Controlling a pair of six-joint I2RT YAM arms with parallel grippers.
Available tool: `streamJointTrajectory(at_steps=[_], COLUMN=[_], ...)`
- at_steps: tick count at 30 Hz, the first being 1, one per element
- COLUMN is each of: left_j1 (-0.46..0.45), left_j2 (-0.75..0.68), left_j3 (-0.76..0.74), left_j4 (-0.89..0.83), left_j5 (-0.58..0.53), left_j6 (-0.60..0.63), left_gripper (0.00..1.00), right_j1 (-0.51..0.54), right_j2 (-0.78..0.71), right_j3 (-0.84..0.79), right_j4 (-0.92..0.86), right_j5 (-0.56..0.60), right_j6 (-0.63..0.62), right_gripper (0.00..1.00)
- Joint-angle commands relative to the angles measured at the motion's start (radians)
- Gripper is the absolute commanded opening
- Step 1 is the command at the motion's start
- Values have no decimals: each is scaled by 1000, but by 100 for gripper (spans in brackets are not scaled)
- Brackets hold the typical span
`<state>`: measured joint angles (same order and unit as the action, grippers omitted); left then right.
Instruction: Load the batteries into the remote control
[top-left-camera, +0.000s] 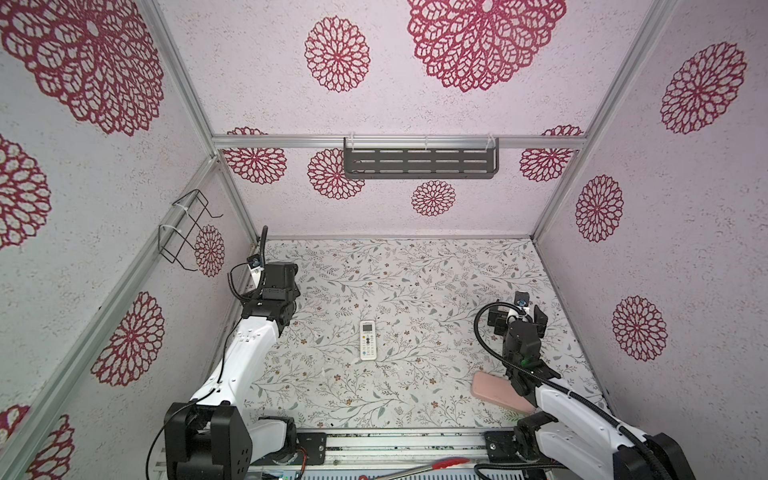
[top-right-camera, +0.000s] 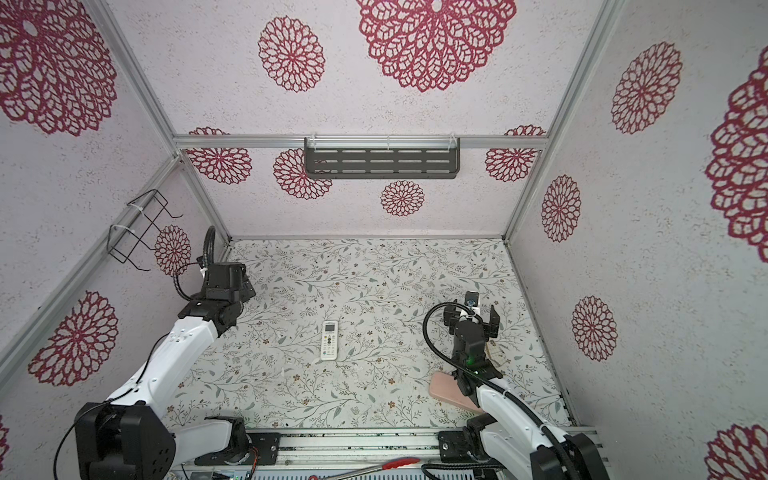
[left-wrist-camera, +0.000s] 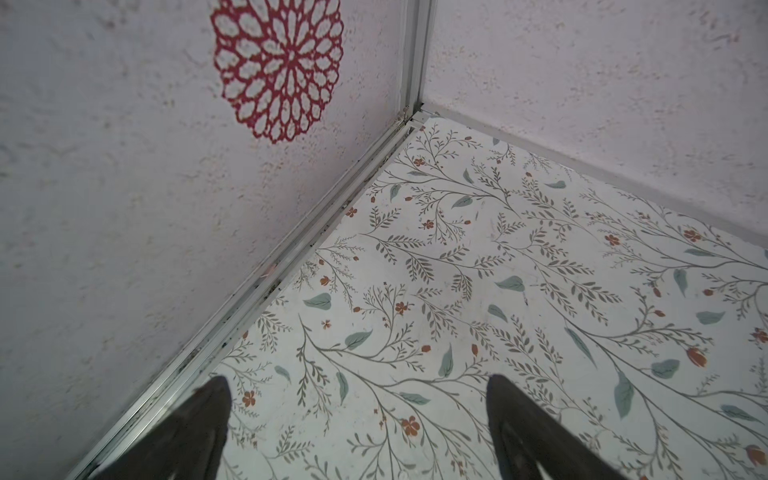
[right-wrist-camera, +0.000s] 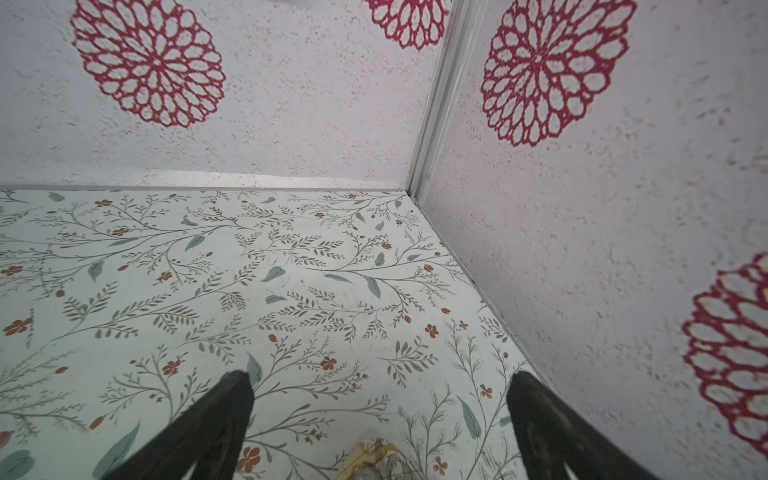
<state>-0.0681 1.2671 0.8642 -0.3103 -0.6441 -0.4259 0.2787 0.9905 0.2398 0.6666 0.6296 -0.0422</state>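
Note:
The remote control (top-left-camera: 368, 340) (top-right-camera: 329, 340) lies face up in the middle of the floral tabletop, display end toward the back wall. The batteries are out of view. My left gripper (top-left-camera: 293, 286) (top-right-camera: 248, 289) hovers by the left wall, well left of and behind the remote. In the left wrist view the left gripper (left-wrist-camera: 357, 386) is open over bare tabletop. My right gripper (top-left-camera: 517, 320) (top-right-camera: 471, 320) hangs far right of the remote. In the right wrist view the right gripper (right-wrist-camera: 376, 380) is open, with nothing between its fingers.
A pink rounded pad (top-left-camera: 494, 390) (top-right-camera: 446, 390) lies at the front right, partly under the right arm. A yellowish clear scrap (right-wrist-camera: 374, 457) lies on the tabletop below the right gripper. A dark shelf (top-left-camera: 419, 162) hangs on the back wall and a wire rack (top-left-camera: 187, 228) on the left wall.

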Motion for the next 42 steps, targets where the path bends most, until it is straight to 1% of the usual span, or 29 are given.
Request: streamJointTrajectory(at_steps=[1,3,4,6,9,11,14,16,18,20,22,23,24,25,26,27,28,31,42], left_j1=[2,10,13,16,30,43,57,77,95,113,132,139,143,147,147,147,150,154,154], left_j2=[21,40,56,86,124,141,164,170,183,193,228,251,279,297,296,294,295,294,296], left_j3=[-113,-173,-180,-182,-219,-264,-336,-395,-441,-473,-505,-512,-513,-506,-487,-460,-458,-462,-462], left_j4=[375,486,511,527,627,740,911,1023,1125,1176,1267,1305,1331,1346,1295,1236,1241,1247,1248], left_j5=[-20,22,36,27,8,38,34,73,87,125,155,168,178,203,225,225,238,242,242], left_j6=[151,185,190,204,227,256,297,294,285,270,256,254,254,266,269,269,268,268,269], left_gripper=[97,98,97,97,98,98,97,97,98,97,97,98,97,98,97,98,98,98,98], right_j1=[-63,-77,-84,-97,-111,-118,-134,-149,-159,-159,-159,-158,-160,-161,-161,-161,-165,-191,-202], right_j2=[84,154,187,231,281,284,314,377,450,524,594,590,569,572,580,568,560,555,554], right_j3=[-7,-19,-23,-31,-57,-42,-52,-92,-117,-132,-133,-134,-126,-114,-104,-85,-59,5,4], right_j4=[248,329,362,411,514,474,487,610,713,814,891,889,835,822,817,761,701,570,570], right_j5=[-90,-90,-86,-89,-137,-154,-203,-210,-207,-217,-207,-198,-201,-196,-181,-170,-155,-185,-199], right_j6=[1,-9,-15,-10,-13,-10,1,18,30,21,16,14,30,31,27,39,52,79,88], right_gripper=[99,99,99,99,99,99,99,99,99,99,99,99,99,99,99,99,99,99,99])
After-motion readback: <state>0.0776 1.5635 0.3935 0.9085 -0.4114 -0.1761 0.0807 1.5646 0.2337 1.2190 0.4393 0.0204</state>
